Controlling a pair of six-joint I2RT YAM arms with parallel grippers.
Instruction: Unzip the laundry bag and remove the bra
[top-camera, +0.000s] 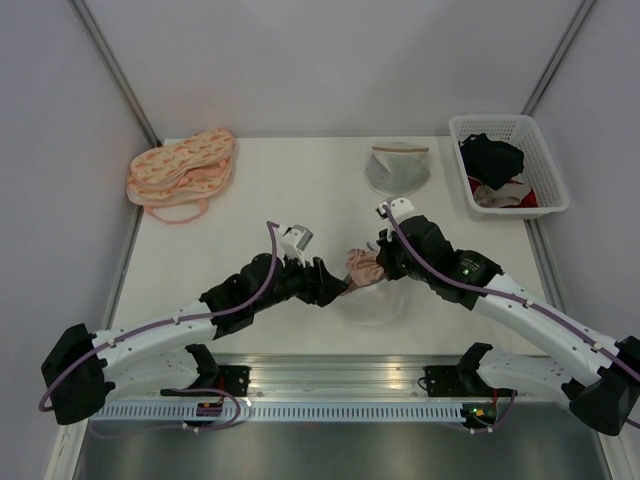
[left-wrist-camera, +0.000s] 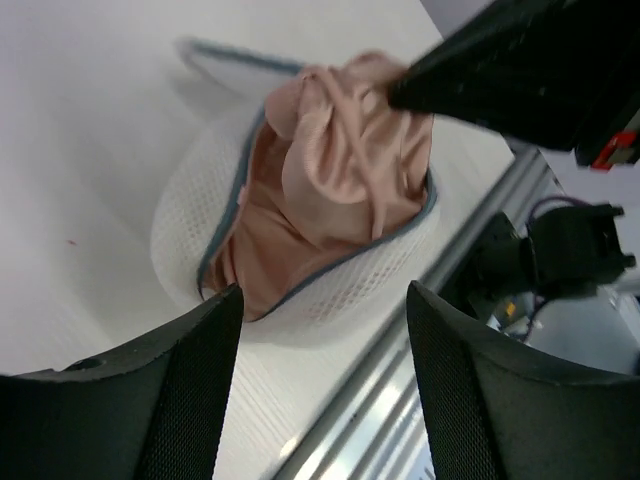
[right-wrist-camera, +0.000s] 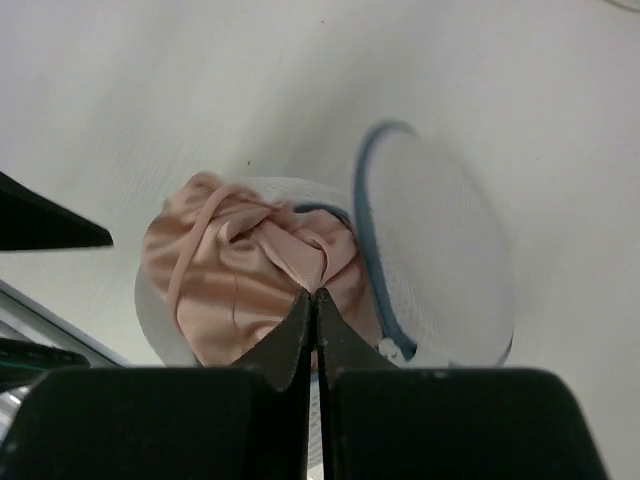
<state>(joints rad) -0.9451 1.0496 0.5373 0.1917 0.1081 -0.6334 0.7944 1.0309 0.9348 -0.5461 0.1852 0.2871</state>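
The laundry bag (top-camera: 378, 303) is a white mesh dome with a dark rim, lying near the table's front middle. It is unzipped, with its lid (right-wrist-camera: 432, 262) flipped open to the right. The pale pink bra (right-wrist-camera: 240, 275) bulges up out of the opening (left-wrist-camera: 335, 170). My right gripper (right-wrist-camera: 315, 297) is shut on a fold of the bra and holds it just above the bag; it also shows in the top view (top-camera: 374, 262). My left gripper (left-wrist-camera: 320, 335) is open and empty, its fingers (left-wrist-camera: 190, 385) straddling the bag's near edge (left-wrist-camera: 330, 290). It sits just left of the bag (top-camera: 338, 289).
A stack of peach-orange patterned bras (top-camera: 182, 170) lies at the back left. A greyer round mesh bag (top-camera: 398, 167) sits at the back centre. A white basket (top-camera: 455, 135) with dark clothes stands at the back right. A metal rail (top-camera: 340, 375) runs along the front edge.
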